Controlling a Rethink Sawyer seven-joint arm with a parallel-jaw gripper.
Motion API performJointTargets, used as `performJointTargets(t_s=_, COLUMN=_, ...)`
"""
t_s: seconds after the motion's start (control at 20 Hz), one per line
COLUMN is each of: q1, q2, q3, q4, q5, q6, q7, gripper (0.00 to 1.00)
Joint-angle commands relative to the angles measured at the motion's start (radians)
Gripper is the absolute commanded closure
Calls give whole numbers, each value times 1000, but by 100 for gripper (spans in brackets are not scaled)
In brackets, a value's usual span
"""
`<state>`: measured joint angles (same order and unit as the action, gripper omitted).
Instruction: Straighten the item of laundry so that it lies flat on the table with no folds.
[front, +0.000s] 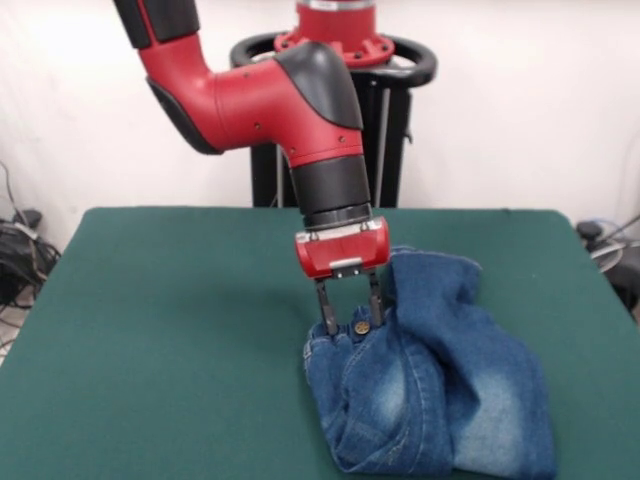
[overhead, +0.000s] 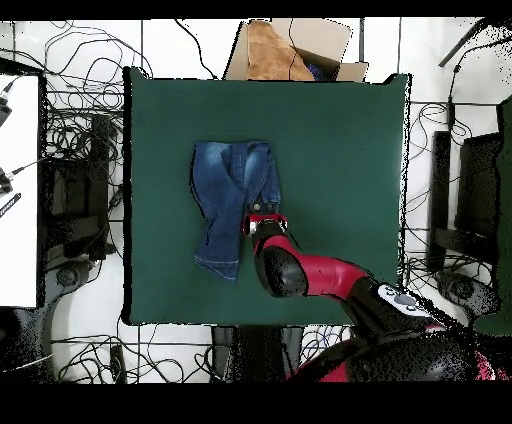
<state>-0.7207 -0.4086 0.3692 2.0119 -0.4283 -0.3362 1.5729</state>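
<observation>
- The jeans (front: 430, 390) lie bunched on the table (front: 180, 330), toward its near right part as I face the robot; from above they sit a little off the middle of the green top, well clear of every edge.
- The gripper (front: 349, 324) is down at the waistband (front: 345, 345) end, its two dark fingers (front: 326, 312) spread either side of the metal button (front: 360, 327), tips touching or pressing into the denim. I read it as parted and not yet pinching anything.
- The cloth is far from flat: one leg seems doubled over the other, and the far leg end (front: 435, 270) lies on the table to the right of the gripper.
- To do this step well, I'd say the fingers should close on the waistband edge only, taking one thickness of cloth, not the whole heap.
- A low, slow drag away from the legs would likely draw the fold out; lifting high risks the legs flopping back over.
- There is plenty of bare felt toward the robot's side and the table's left as I see it, so pulling that way looks safest.
</observation>
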Motion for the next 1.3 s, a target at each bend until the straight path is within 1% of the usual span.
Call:
performJointTargets(t_s=0.05, q1=-12, q2=57, q3=88, q4=-117, q5=-38, q6=106, q7=115, gripper=0)
performJointTargets(t_s=0.55, q1=-20, q2=123, q3=100, q4=-164, q5=-79, q6=114, q7=92, gripper=0)
performJointTargets(t_s=0.95, q1=-27, q2=132, q3=115, q4=-173, q5=-109, q6=141, q7=85, gripper=0)
performJointTargets(t_s=1.0, q1=-28, q2=133, q3=117, q4=-174, q5=-113, q6=144, q7=89, gripper=100)
performJointTargets(t_s=1.3, q1=-35, q2=137, q3=126, q4=-177, q5=-124, q6=152, q7=93, gripper=100)
